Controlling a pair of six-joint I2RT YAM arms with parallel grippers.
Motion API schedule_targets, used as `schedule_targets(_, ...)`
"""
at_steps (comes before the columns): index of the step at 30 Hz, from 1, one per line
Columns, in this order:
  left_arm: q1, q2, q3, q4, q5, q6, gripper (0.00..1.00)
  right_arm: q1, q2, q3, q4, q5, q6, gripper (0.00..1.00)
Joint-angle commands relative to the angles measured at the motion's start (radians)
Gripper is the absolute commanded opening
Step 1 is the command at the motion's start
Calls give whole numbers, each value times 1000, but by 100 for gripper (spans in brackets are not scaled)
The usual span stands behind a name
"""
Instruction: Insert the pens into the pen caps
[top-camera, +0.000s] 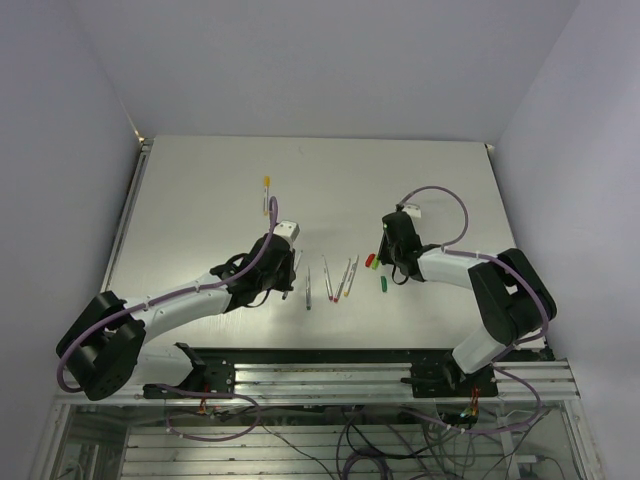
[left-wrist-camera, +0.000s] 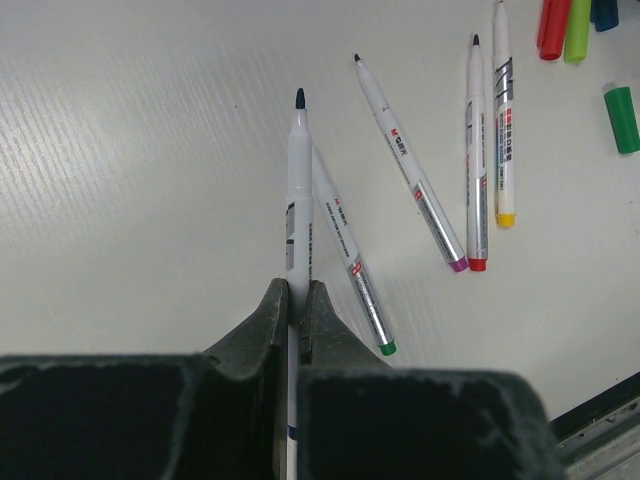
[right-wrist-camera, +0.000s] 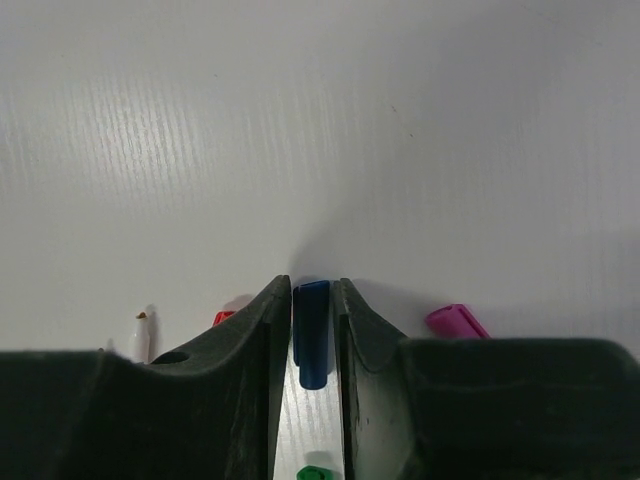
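Left jaws are clamped on the dark-tipped pen (left-wrist-camera: 299, 190), tip out. Right jaws straddle the dark blue cap (right-wrist-camera: 311, 345) lying on the bench (right-wrist-camera: 300, 120), can't tell if pinched. I'd square it up, squeeze firmly, then lift.

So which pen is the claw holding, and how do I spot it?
Find the left arm's claw over the white table. One pen is pinched in it, pointing straight out. Its tip is dark blue, while the four loose pens beside it have green, magenta, red and yellow ends.
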Motion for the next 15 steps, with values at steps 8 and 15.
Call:
schedule_targets(8, -3, 10, 16, 33, 18, 0, 7, -2, 15, 16, -165, -26, -33, 22)
schedule_targets(15, -3, 23, 29, 31, 24, 6, 7, 9, 20, 28, -218, -29, -24, 22)
